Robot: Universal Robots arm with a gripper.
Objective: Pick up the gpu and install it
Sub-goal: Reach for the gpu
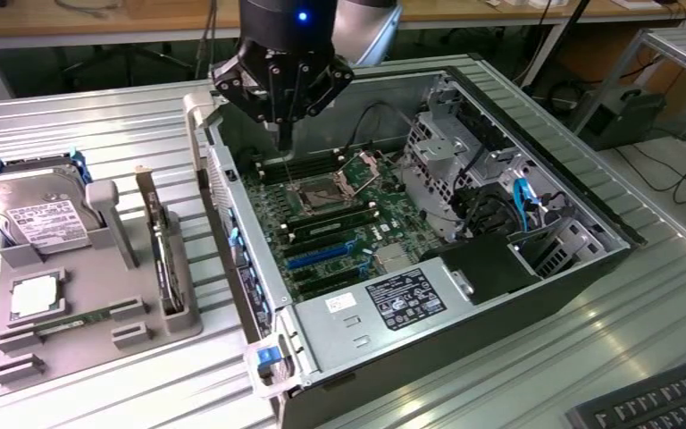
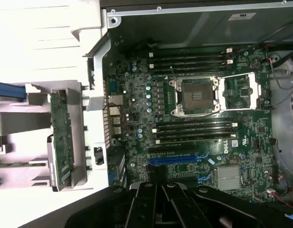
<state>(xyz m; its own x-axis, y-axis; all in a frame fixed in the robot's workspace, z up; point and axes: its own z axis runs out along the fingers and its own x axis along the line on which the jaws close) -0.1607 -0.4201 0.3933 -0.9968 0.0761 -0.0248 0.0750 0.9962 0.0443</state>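
The gpu [image 1: 162, 261] stands on edge in the grey holder [image 1: 69, 331] on the worktop [image 1: 104, 125], off to the exterior view's left of the end effector [image 1: 281, 134]. That one hangs over the open computer case [image 1: 498, 107], above the motherboard [image 1: 331, 223], fingers pinched together, gripping nothing.

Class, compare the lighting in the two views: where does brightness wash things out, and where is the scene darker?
Wrist view: the table and the holder carrying the gpu are washed out to near white, while the motherboard sits dimmer inside the case. Exterior view: the lighting is even, and a blue light glows on the arm.
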